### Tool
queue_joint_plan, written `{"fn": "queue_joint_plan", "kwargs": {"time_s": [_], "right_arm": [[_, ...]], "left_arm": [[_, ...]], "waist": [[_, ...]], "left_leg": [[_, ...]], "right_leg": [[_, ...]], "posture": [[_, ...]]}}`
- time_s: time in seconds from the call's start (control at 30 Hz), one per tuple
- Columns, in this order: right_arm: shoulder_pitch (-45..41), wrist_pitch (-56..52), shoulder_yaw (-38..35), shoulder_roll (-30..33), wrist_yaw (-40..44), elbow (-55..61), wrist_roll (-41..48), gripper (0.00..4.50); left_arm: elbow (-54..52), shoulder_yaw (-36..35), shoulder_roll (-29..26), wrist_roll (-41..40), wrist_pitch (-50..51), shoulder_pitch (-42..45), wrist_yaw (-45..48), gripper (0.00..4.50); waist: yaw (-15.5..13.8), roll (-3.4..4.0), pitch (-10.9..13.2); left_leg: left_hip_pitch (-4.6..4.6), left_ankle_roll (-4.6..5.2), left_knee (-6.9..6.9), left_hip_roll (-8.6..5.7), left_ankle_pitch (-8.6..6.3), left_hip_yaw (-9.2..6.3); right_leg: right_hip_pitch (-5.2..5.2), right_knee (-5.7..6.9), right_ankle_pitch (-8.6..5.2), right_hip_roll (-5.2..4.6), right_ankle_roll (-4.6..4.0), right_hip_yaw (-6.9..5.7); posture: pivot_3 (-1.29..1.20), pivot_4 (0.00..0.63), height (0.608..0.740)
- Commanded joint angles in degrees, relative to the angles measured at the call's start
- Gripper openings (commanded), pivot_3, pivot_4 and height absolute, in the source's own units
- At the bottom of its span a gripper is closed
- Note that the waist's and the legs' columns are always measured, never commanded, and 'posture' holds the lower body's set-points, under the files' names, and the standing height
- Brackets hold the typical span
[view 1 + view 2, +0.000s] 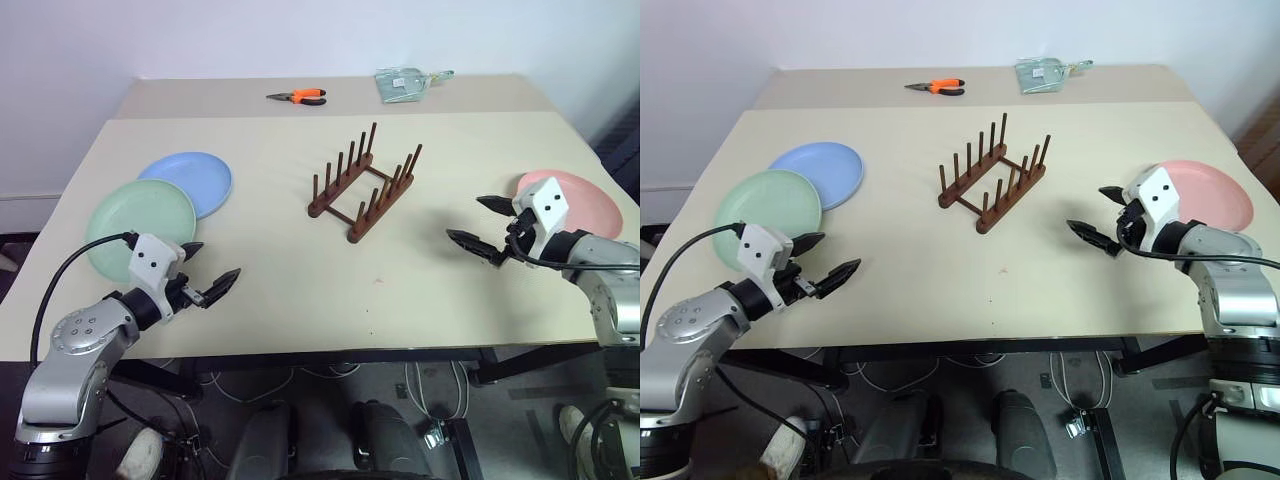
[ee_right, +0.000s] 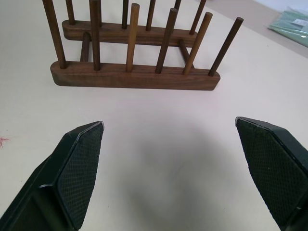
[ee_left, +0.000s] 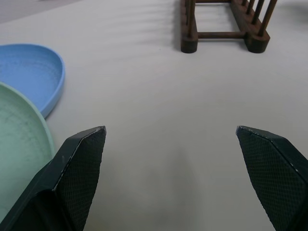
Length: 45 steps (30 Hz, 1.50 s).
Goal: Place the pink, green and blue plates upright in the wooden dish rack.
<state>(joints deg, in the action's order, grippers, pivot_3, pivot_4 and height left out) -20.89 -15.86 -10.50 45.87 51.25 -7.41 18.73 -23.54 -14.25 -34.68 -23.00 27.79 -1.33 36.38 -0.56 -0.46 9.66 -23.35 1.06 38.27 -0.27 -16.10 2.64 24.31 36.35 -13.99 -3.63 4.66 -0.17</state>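
While all three plates lie flat on the beige tabletop (image 1: 290, 280), none is yet in the small dark brown wooden dish rack (image 1: 362, 185), which stands empty near the table's middle with its thin pegs upright. The round pale mint green plate (image 1: 138, 226) sits at the robot's left, and the round light periwinkle blue plate (image 1: 190, 180) lies just behind it, their rims overlapping or touching (I cannot tell which). The round salmon pink plate (image 1: 1200, 192) lies at the right. These matte plates look stiff and light, probably not slippery, though breakable if dropped; lying flat, each is best pinched at its shallow rim. The left gripper (image 1: 208, 272) hovers spread wide and empty just beside the green plate's near edge, pointing toward the rack. The right gripper (image 1: 1102, 215), likewise wide apart and holding nothing, hangs just inboard of the pink plate, facing away from it.
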Motion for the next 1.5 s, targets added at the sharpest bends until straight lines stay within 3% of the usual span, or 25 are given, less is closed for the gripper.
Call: {"fn": "queue_joint_plan", "kwargs": {"time_s": [0.03,0.43,0.67,0.8,0.93,1.13,1.37,1.5], "right_arm": [[-1.6,1.6,-0.6,-0.3,-0.3,0.5,-0.2,4.50],[2.9,-0.8,1.5,-2.4,-1.8,8.3,0.0,4.50],[10.4,-8.6,5.4,-5.6,-3.3,19.9,2.3,4.50],[14.1,-10.2,7.1,-7.7,-6.3,27.5,2.2,4.50],[16.3,-10.1,8.6,-10.0,-9.4,30.7,0.4,4.50],[15.2,-9.4,9.8,-11.6,-11.4,29.9,-0.6,4.50],[15.4,-8.1,10.3,-11.2,-11.8,29.2,-1.7,4.50],[15.7,-7.6,10.3,-11.1,-12.3,29.2,-2.9,4.50]], "left_arm": [[-0.2,0.7,0.2,0.7,-1.8,1.3,-0.4,4.45],[-0.5,5.5,2.6,1.3,-2.0,2.7,-1.4,4.45],[3.3,15.8,7.7,4.4,-1.2,8.4,-3.2,4.45],[12.0,26.3,14.2,13.0,-1.2,18.1,-7.5,4.45],[25.1,29.8,22.8,17.4,-2.2,26.8,-12.7,4.45],[40.2,31.1,30.6,19.4,-4.4,35.6,-12.8,4.45],[52.4,29.6,35.5,20.2,-8.4,42.1,-12.4,4.45],[54.5,28.6,36.8,20.4,-11.1,42.6,-12.4,3.15]], "waist": [[0.0,0.00,0.0],[-0.1,0.00,0.0],[-0.3,0.01,0.0],[-0.3,-0.01,0.0],[-0.1,-0.06,0.0],[-0.3,-0.08,0.0],[-0.3,-0.08,0.0],[-0.3,-0.09,0.0]], "left_leg": [[0.00,0.00,0.00,0.00,0.00,0.00],[0.00,0.00,-0.01,0.00,0.00,0.00],[-0.01,0.00,0.00,0.00,0.00,-0.01],[-0.03,0.01,0.02,-0.05,0.00,0.00],[-0.04,0.02,0.07,-0.07,0.00,0.01],[-0.04,0.04,0.08,-0.07,0.00,0.02],[-0.10,0.22,0.52,-0.01,-0.10,-0.01],[-0.12,0.32,0.69,-0.02,-0.16,-0.01]], "right_leg": [[0.00,0.00,0.00,0.00,0.00,0.00],[0.01,0.00,0.01,-0.01,0.01,0.00],[0.01,0.01,0.01,-0.03,0.01,0.01],[-0.02,0.00,0.02,-0.04,0.02,-0.01],[-0.02,0.03,0.03,0.06,0.05,-0.03],[-0.01,0.04,0.03,0.25,0.08,-0.07],[-0.16,0.05,0.06,0.38,0.17,-0.10],[-0.24,0.05,0.08,0.35,0.22,-0.10]], "posture": [[0.00,0.150,0.740],[0.00,0.150,0.740],[0.00,0.150,0.740],[0.00,0.150,0.740],[0.00,0.150,0.740],[0.00,0.150,0.740],[0.00,0.150,0.740],[0.00,0.150,0.740]]}}
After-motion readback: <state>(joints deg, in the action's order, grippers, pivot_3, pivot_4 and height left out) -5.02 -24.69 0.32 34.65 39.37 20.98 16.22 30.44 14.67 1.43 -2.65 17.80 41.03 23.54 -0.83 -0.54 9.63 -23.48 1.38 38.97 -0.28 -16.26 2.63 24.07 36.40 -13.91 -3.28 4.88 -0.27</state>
